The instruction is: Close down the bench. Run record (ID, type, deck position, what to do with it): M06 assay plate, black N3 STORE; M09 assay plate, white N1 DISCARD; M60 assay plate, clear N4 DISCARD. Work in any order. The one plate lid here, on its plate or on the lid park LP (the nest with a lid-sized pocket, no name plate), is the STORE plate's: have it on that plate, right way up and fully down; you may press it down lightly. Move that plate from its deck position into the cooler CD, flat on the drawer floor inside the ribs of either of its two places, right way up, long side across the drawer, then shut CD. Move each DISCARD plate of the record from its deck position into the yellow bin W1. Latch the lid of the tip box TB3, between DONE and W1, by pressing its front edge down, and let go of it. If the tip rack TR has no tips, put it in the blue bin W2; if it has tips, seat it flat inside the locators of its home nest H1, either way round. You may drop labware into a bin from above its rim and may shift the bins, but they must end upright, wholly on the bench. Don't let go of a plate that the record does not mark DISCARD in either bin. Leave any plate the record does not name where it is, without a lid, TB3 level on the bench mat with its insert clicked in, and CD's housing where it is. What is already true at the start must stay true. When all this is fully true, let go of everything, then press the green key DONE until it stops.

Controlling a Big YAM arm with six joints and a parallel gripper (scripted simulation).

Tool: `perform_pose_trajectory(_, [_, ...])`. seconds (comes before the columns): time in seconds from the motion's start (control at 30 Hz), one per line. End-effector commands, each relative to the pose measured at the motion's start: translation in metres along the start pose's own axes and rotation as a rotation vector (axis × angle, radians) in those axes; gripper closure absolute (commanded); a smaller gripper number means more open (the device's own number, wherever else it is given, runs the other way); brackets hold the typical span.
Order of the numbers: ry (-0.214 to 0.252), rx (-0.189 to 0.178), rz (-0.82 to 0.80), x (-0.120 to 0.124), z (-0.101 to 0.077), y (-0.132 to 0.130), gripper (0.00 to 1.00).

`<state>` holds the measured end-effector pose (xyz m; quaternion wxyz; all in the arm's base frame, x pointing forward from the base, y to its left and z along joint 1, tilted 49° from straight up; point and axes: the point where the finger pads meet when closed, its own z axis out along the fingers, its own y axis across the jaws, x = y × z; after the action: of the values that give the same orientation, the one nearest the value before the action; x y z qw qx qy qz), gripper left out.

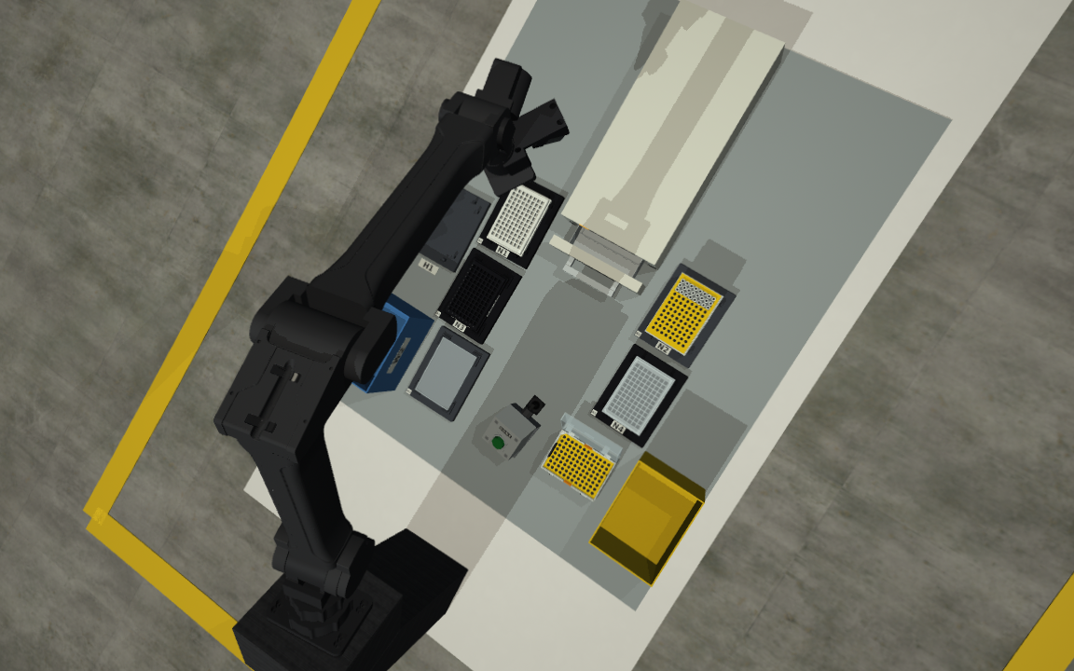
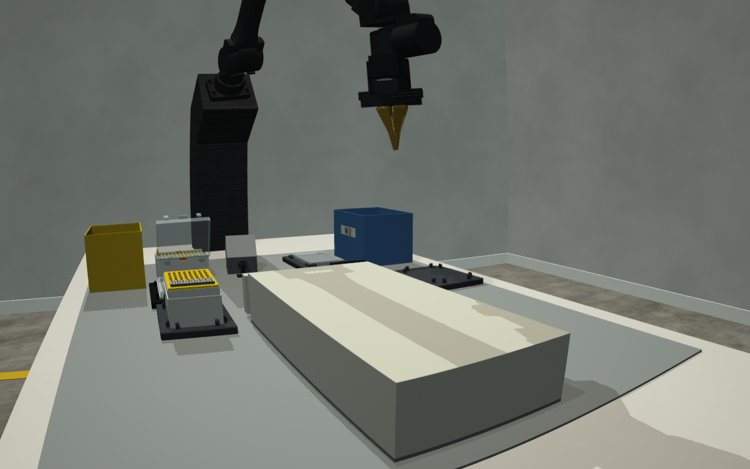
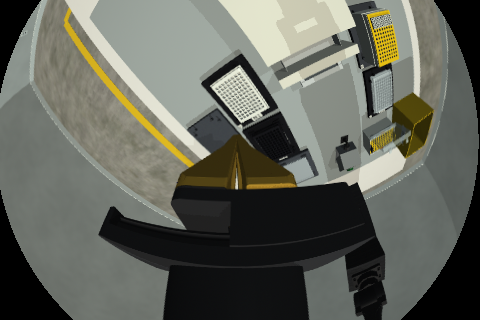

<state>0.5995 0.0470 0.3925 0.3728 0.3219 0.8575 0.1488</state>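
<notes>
My gripper is shut on nothing, high above the bench near the white plate at N1; its closed fingertips show in the wrist view. The black plate sits bare at N3. The lid lies in the lid park. The clear plate is at N4. The tip rack, yellow with a patch of grey tips at one end, stands on the N2 nest. TB3 has its lid up. Cooler CD has its drawer front a little way out.
Nest H1 is empty, left of N1. The blue bin W2 is partly under my arm. The yellow bin W1 stands at the bench's near right edge. The DONE key sits left of TB3.
</notes>
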Motion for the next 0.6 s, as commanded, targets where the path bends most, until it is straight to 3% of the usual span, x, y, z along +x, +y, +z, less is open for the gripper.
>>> perform_pose_trajectory(0.0, [-0.025,-0.009,-0.07,-0.005,0.002,-0.007,1.0])
perform_pose_trajectory(0.03, [-0.048,-0.025,-0.087,-0.009,-0.013,-0.008,1.0])
perform_pose_trajectory(0.43, [-0.061,-0.01,-0.19,0.009,-0.006,-0.065,1.0])
perform_pose_trajectory(0.5, [-0.061,-0.01,-0.19,0.009,-0.006,-0.065,1.0])
perform_pose_trajectory(0.53, [-0.024,0.018,-0.191,0.02,0.018,-0.077,1.0])
perform_pose_trajectory(0.57, [-0.053,0.008,-0.223,0.016,0.004,-0.078,1.0])
